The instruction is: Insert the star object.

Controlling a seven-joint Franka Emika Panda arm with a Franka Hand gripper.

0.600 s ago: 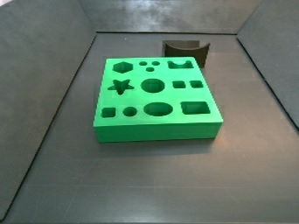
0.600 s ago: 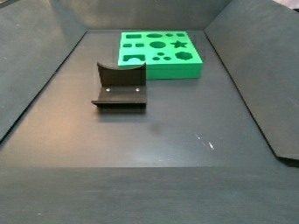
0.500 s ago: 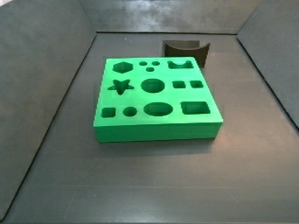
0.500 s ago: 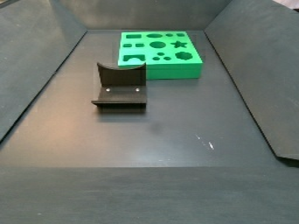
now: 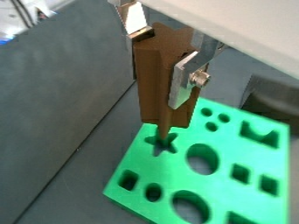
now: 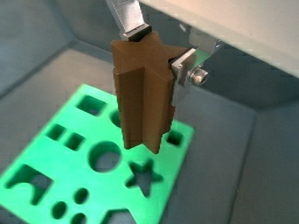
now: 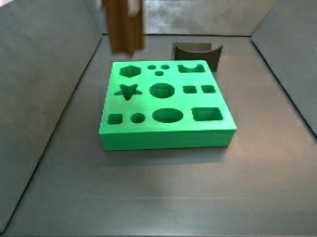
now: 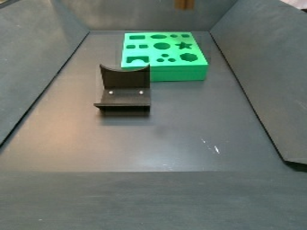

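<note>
My gripper (image 5: 162, 52) is shut on the star object (image 5: 158, 79), a tall brown wooden peg with a ridged star section, held upright above the green block (image 5: 142, 172). In both wrist views the silver fingers (image 6: 184, 66) clamp its upper end. The peg's lower end hangs over the star-shaped hole (image 6: 143, 178), well clear of the block. In a side view the peg (image 7: 124, 25) shows blurred at the top, above the block's far left part (image 7: 173, 135) and behind the star hole (image 7: 125, 91). Another side view shows only its tip (image 8: 182, 4).
The block (image 8: 180, 72) has several other shaped holes. The dark fixture (image 8: 122, 88) stands on the floor near the block and also shows in a side view (image 7: 196, 50). Grey sloping walls enclose the floor.
The peg has come into both side views from above; earlier neither it nor the gripper showed there. The block and fixture have not moved.
</note>
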